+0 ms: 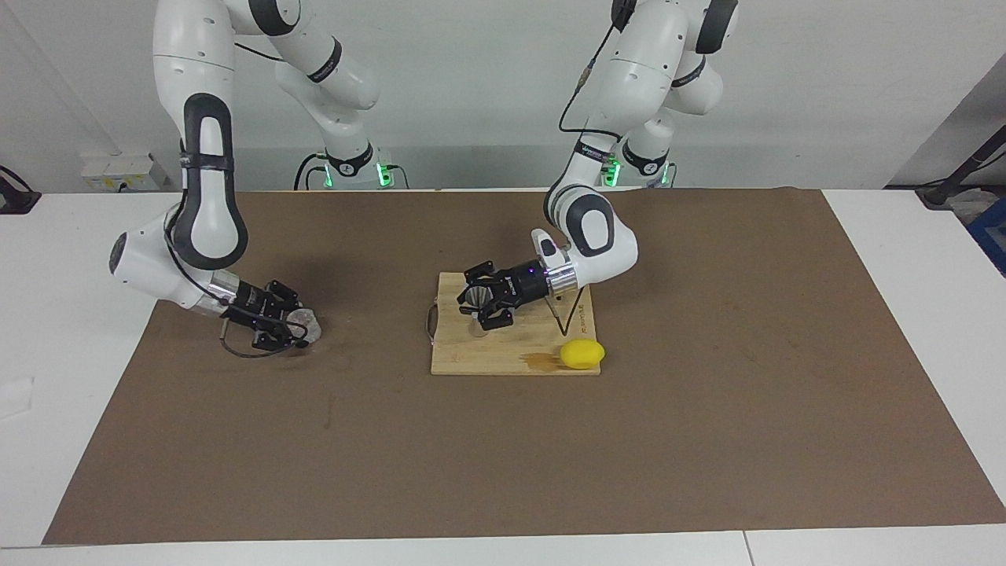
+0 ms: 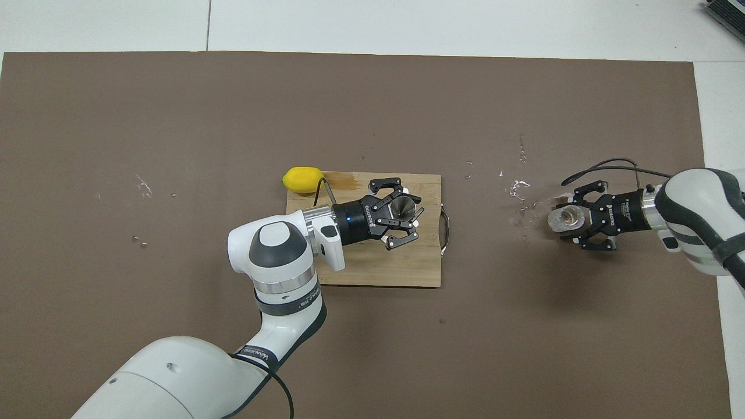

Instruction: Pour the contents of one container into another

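Left hand (image 1: 478, 303) grips the metal jigger (image 1: 476, 308) over the cutting board (image 1: 511, 350); right hand (image 1: 295, 324) clamps a clear glass (image 1: 305, 325). They're well apart, so a sloppy carry could spill.

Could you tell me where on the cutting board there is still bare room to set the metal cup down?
The cutting board is bare along its edge nearest the robots. Its farther half is crowded: the left gripper holds the metal cup there, and the lemon sits at the corner toward the left arm's end, beside a wet stain.
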Tool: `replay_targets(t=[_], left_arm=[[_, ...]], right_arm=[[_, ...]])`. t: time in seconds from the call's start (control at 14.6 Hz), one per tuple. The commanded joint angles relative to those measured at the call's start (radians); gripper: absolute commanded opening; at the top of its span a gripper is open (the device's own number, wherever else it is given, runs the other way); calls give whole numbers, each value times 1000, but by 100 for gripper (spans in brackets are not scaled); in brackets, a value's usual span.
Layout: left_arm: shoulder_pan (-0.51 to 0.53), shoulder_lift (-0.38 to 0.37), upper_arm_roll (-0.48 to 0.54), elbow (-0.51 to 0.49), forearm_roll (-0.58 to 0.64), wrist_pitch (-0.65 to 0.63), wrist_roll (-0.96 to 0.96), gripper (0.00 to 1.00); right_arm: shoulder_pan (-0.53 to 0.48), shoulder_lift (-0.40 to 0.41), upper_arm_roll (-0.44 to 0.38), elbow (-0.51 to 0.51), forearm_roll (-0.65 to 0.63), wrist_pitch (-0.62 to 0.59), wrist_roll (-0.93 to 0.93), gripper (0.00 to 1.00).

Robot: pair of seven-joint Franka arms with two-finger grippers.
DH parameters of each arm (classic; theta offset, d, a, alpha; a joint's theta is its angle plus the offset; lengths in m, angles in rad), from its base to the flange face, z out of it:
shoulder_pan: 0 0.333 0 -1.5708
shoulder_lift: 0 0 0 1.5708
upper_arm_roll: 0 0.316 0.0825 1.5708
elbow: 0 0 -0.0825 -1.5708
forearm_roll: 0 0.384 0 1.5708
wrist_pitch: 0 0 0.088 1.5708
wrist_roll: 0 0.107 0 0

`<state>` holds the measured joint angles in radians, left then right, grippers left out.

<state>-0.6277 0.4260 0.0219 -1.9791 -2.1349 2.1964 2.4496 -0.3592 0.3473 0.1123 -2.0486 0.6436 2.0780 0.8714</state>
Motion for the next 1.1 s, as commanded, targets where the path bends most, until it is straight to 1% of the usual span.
replay_targets(t=[0.0,0.07,0.14,0.41,0.55,0.82,1.03], left_arm=[[-7,2,6,6,-7,-7,-24,0],[-13,2,6,5,-7,0,-20,0],[-18,2,7,5,-7,14,-14,0],[-36,7,6,6,-4,68,15,0],[-40,8,4,6,-4,74,25,99],[-40,-7,7,-23,-4,77,26,100],[-29,-64,12,-88,1,75,28,100]], right_arm=[[-6,-27,4,-24,33,-7,-29,66],[-6,-34,4,-24,33,-9,-29,62],[-4,-39,6,-22,33,-9,-28,56],[-4,-57,9,-19,34,-16,4,25],[-3,-66,10,-16,33,-18,24,18],[54,-100,10,-12,34,-16,116,16],[112,-135,10,-10,33,-6,216,16]])
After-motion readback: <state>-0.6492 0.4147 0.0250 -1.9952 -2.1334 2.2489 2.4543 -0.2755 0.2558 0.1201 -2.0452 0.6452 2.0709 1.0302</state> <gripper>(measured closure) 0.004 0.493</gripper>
